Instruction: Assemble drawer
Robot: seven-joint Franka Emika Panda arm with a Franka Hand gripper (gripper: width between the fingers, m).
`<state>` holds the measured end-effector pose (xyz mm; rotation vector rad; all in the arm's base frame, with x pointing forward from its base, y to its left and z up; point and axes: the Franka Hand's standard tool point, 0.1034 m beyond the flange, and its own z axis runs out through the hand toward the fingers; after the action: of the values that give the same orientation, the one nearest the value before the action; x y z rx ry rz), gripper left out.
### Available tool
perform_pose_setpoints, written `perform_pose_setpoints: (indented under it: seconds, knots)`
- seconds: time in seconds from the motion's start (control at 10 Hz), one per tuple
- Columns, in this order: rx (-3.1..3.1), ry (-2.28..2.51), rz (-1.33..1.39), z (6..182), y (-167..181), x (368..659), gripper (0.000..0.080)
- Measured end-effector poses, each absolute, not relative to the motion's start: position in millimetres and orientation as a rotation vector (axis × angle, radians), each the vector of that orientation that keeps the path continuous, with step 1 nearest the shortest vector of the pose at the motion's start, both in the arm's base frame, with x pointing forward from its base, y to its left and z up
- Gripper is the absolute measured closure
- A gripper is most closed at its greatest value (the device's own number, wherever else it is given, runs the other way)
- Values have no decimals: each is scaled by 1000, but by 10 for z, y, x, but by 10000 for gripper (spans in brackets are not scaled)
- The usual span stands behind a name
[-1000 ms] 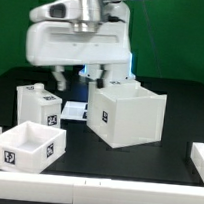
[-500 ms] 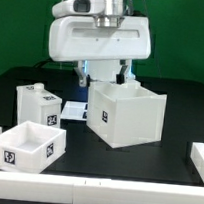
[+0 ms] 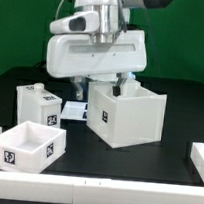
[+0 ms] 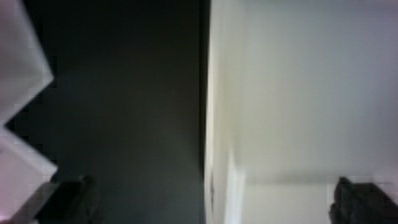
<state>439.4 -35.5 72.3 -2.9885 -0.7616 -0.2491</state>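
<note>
The large white open-topped drawer shell [image 3: 127, 114] stands at the table's middle, a tag on its front-left face. My gripper [image 3: 102, 87] hangs over the shell's upper wall on the exterior view's left. It is open and empty, with one finger outside the wall and one inside. In the wrist view the shell's wall [image 4: 302, 100] runs between my two dark fingertips [image 4: 68, 200], and the gripper [image 4: 217, 202] straddles its edge. A knobbed tray [image 3: 38, 104] stands on end at the exterior view's left. A second tray [image 3: 24, 145] lies open side up in front of it.
The marker board [image 3: 74, 111] lies flat between the upright tray and the shell. Low white rails edge the table at the front [image 3: 92, 190] and at the exterior view's right [image 3: 199, 157]. A pale shape [image 4: 18, 60] shows at the wrist view's edge.
My gripper has moved toward the exterior view's right until it straddles the shell's wall. The shell and trays have not moved.
</note>
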Motion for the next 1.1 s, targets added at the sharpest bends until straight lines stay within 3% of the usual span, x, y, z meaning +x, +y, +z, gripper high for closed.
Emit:
perform_pose_setpoints:
  seconds: [0.8,1.0,1.1]
  knots:
    - [-2983,-738,-191,533,-329,4275,151]
    - [-2983,-737,-190,530,-330,4273,425]
    - [-2983,-737,-190,529,-329,4272,425]
